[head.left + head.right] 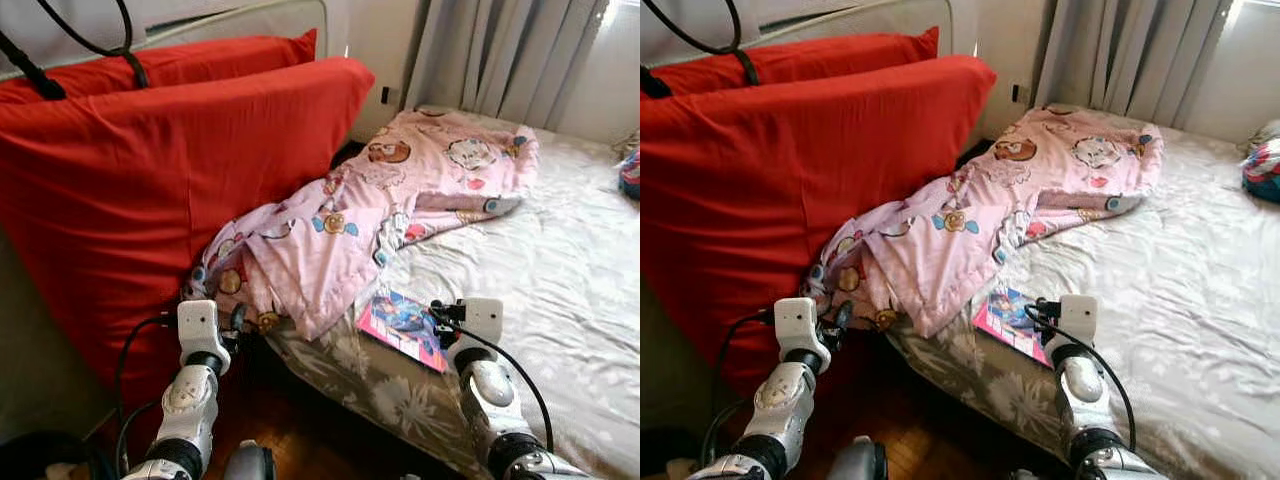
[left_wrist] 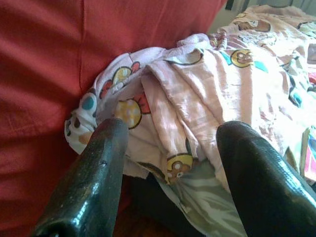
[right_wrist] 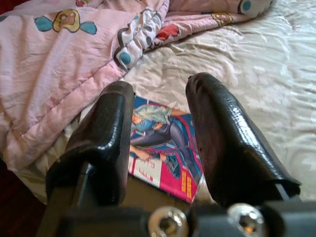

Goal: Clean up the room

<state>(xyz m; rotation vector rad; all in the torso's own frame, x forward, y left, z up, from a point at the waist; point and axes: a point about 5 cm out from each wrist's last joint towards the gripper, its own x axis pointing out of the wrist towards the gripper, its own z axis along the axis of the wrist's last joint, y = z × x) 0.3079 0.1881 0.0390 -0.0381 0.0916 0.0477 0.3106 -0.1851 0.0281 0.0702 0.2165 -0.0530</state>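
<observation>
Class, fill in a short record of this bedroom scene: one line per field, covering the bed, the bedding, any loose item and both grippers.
bed: wide bed with a grey floral sheet, rumpled
blanket: pink cartoon-print blanket, bunched across the bed, its near corner hanging over the edge
cushions: two large red cushions standing beside the bed
loose item: pink-edged comic magazine lying flat on the sheet, beside the blanket's edge
left gripper: open, aimed at the blanket's hanging corner
right gripper: open, aimed at the magazine
curtain: grey curtain behind the bed
</observation>
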